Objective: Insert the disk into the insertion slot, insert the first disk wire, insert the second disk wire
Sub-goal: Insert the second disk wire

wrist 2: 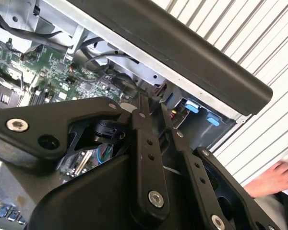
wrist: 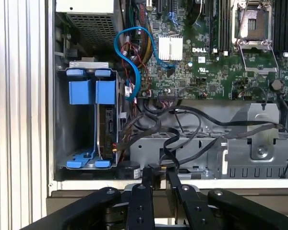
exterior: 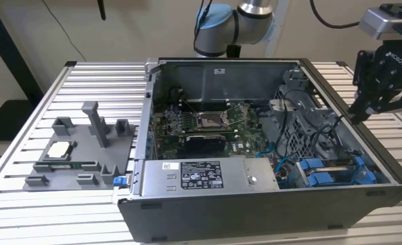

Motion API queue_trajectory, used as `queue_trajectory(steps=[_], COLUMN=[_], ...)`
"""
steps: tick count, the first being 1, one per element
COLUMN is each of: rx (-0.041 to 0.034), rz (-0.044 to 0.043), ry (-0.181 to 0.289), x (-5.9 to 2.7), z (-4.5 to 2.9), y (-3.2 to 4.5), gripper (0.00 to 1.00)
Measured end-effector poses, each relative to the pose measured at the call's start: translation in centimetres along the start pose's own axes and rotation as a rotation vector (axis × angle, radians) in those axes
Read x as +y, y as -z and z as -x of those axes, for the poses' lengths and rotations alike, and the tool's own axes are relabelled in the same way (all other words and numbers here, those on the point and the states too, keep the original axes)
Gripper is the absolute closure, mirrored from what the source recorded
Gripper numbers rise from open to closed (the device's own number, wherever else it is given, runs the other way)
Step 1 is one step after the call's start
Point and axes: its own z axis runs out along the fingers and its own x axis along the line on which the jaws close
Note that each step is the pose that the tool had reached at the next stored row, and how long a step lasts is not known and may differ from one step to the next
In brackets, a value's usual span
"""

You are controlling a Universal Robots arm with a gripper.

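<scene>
Disk [exterior: 327,171] sits in the case [exterior: 255,214] corner bay, apart from the gripper [exterior: 357,116], which hovers at the case wall, fingers [wrist: 146,179] pinched narrow. Case on slatted table [exterior: 38,92]; beige wall behind.

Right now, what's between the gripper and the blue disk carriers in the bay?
In the first wrist view, a bundle of black cables crosses the stretch between the gripper and the blue disk carriers.

Slatted metal table [exterior: 51,214] carries open computer case [exterior: 255,217] beside grey parts fixture [exterior: 85,158].
</scene>
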Motion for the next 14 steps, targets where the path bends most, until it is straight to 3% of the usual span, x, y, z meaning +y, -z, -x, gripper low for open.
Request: queue_trajectory(steps=[8,11,12,14], rx=[-0.0002,-0.0040,-0.0053,-0.0072], rz=[0.0000,0.0001,0.0000,0.0001], ry=[0.000,0.000,0.000,0.000], x=[-0.30,-0.32,-0.32,-0.32], z=[-0.06,-0.29,-0.40,-0.65], y=[-0.55,-0.66,-0.67,-0.67], gripper=[0.74,0.76,0.83,0.83])
